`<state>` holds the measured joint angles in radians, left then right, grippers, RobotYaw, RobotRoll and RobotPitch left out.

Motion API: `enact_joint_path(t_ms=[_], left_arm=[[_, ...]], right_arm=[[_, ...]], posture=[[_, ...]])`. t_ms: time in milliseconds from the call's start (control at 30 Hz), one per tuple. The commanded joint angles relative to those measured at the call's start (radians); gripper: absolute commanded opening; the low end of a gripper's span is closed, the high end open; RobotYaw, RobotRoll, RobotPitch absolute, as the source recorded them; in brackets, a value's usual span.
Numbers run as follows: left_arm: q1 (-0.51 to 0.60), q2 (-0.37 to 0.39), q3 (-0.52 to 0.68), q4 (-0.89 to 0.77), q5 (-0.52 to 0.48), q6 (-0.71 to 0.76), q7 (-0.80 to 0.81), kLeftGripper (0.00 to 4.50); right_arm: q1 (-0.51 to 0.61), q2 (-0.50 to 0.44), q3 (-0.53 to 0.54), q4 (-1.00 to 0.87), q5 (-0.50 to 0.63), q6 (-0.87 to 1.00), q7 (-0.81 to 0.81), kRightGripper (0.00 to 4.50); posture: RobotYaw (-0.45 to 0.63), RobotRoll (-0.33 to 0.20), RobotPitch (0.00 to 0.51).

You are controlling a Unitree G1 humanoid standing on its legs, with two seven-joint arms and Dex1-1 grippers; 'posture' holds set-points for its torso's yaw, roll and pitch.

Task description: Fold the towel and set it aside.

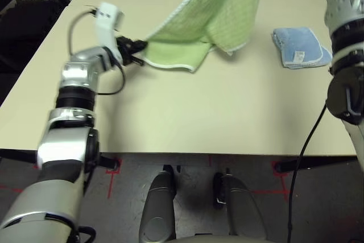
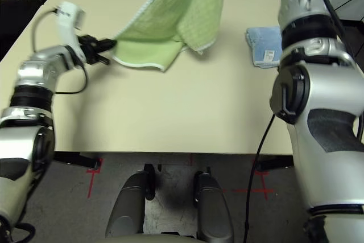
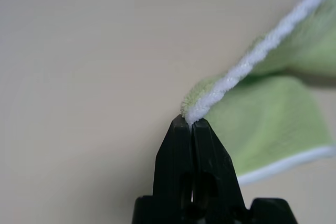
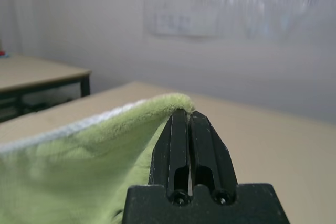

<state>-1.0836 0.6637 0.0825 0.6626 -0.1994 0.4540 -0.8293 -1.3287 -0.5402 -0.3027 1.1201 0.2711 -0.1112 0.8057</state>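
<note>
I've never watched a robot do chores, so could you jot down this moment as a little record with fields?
Towel: light green towel, lifted off the table and hanging between both arms
Left pincer: left pincer shut on a white-edged corner of the towel
Right pincer: right pincer shut on another towel edge
Also there: blue folded cloth lying flat on the table
Fold: not yet made

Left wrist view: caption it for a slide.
Left gripper shut on the green towel's white-edged corner above the table.
</note>
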Motion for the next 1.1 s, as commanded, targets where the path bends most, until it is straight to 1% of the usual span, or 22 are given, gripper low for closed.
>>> enact_joint_path(t_ms=[33, 100, 200, 333, 467, 533, 600, 667, 733, 767, 800, 867, 933, 1000, 1033, 1100], left_arm=[[-0.006, 0.03, -0.039, -0.086, -0.019, 0.085, -0.103, 0.03], [-0.013, 0.058, -0.058, -0.122, -0.028, 0.135, -0.169, 0.03], [-0.021, 0.129, -0.128, -0.144, -0.017, 0.169, -0.332, 0.03], [-0.023, 0.204, -0.203, -0.136, 0.008, 0.169, -0.487, 0.03], [-0.026, 0.281, -0.274, -0.11, 0.05, 0.134, -0.635, 0.03], [-0.034, 0.294, -0.286, -0.088, 0.06, 0.126, -0.67, 0.03], [-0.047, 0.296, -0.289, -0.057, 0.076, 0.109, -0.682, 0.03], [-0.097, 0.255, -0.269, 0.057, 0.115, 0.023, -0.576, 0.03], [-0.162, 0.196, -0.225, 0.195, 0.143, -0.092, -0.392, 0.03], [-0.2, 0.163, -0.19, 0.271, 0.149, -0.143, -0.258, 0.03], [-0.239, 0.134, -0.161, 0.351, 0.167, -0.227, -0.085, 0.03], [-0.308, 0.095, -0.106, 0.473, 0.187, -0.377, 0.221, 0.03], [-0.367, 0.07, -0.057, 0.537, 0.185, -0.536, 0.401, 0.03], [-0.419, 0.047, -0.008, 0.567, 0.164, -0.666, 0.488, 0.03], [-0.441, 0.033, 0.02, 0.573, 0.139, -0.721, 0.48, 0.03], [-0.458, 0.009, 0.054, 0.577, 0.109, -0.776, 0.421, 0.03]], right_arm=[[0.049, -0.027, -0.017, -0.089, 0.047, 0.07, 0.074, 0.0], [0.086, -0.044, -0.015, -0.115, 0.06, 0.121, 0.114, 0.0], [0.126, -0.095, 0.0, -0.132, 0.065, 0.212, 0.203, 0.0], [0.132, -0.152, 0.016, -0.127, 0.058, 0.281, 0.276, 0.0], [0.126, -0.242, 0.084, -0.098, 0.03, 0.44, 0.444, 0.0], [0.126, -0.267, 0.114, -0.09, 0.013, 0.471, 0.484, 0.0], [0.126, -0.276, 0.133, -0.084, -0.007, 0.467, 0.49, 0.0], [0.115, -0.25, 0.144, -0.054, -0.05, 0.358, 0.391, 0.0], [0.09, -0.207, 0.137, -0.015, -0.088, 0.219, 0.223, 0.0], [0.071, -0.184, 0.128, 0.009, -0.103, 0.156, 0.122, 0.0], [0.048, -0.157, 0.12, 0.034, -0.118, 0.086, 0.018, 0.0], [0.0, -0.111, 0.105, 0.078, -0.138, -0.017, -0.157, 0.0], [-0.052, -0.077, 0.078, 0.105, -0.133, -0.117, -0.284, 0.0], [-0.099, -0.056, 0.038, 0.117, -0.105, -0.208, -0.356, 0.0], [-0.117, -0.047, 0.007, 0.115, -0.075, -0.251, -0.353, 0.0], [-0.126, -0.041, -0.034, 0.115, -0.035, -0.297, -0.314, 0.0]], posture=[[0.05, 0.0, 0.206], [0.05, 0.0, 0.21], [0.05, 0.0, 0.217], [0.05, 0.0, 0.232], [0.05, 0.0, 0.249], [0.05, 0.0, 0.252], [0.05, 0.0, 0.265], [0.05, 0.0, 0.272], [0.03, 0.0, 0.279], [0.03, 0.0, 0.28], [0.03, 0.0, 0.281], [0.03, 0.0, 0.283], [0.04, 0.0, 0.288], [0.04, 0.0, 0.291], [0.04, 0.0, 0.292], [0.04, 0.0, 0.296]])
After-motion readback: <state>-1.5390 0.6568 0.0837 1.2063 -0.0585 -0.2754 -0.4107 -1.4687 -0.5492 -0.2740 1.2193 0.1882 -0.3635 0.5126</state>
